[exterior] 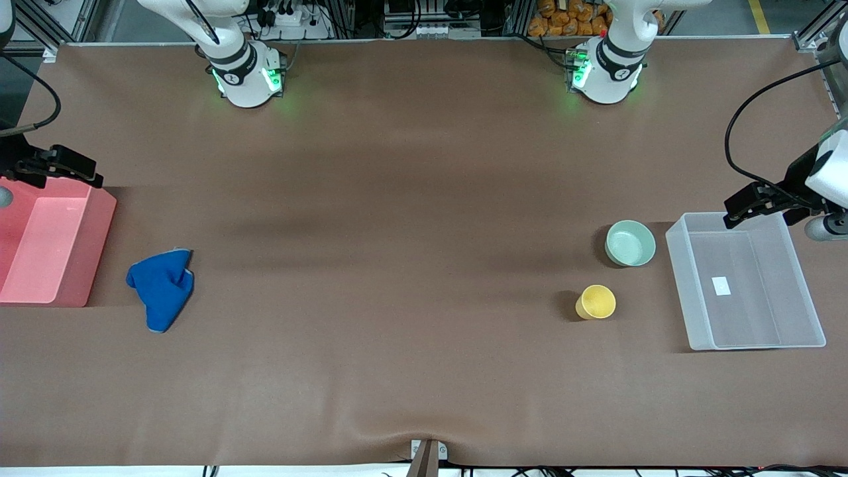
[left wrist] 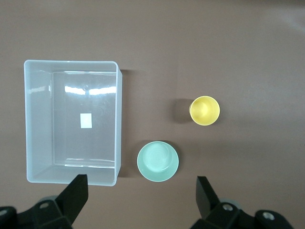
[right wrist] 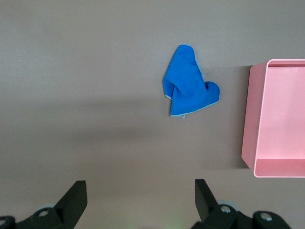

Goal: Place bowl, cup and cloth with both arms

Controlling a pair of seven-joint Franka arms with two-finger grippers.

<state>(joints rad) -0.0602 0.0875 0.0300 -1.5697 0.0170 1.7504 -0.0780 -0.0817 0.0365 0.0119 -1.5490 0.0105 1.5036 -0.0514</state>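
The mint-green bowl (exterior: 630, 243) sits upright on the table beside a clear bin, toward the left arm's end; it also shows in the left wrist view (left wrist: 157, 161). The yellow cup (exterior: 596, 302) (left wrist: 205, 110) stands upright, nearer to the front camera than the bowl. The blue cloth (exterior: 161, 286) (right wrist: 187, 83) lies crumpled beside a pink bin at the right arm's end. My left gripper (exterior: 748, 205) (left wrist: 141, 191) is open and empty, high over the clear bin's corner. My right gripper (exterior: 66, 167) (right wrist: 140, 191) is open and empty, high over the pink bin's edge.
The empty clear plastic bin (exterior: 679, 265) (left wrist: 119, 119) stands at the left arm's end, with a white label on its floor. The empty pink bin (exterior: 99, 252) (right wrist: 248, 119) stands at the right arm's end. Brown table covering spans between them.
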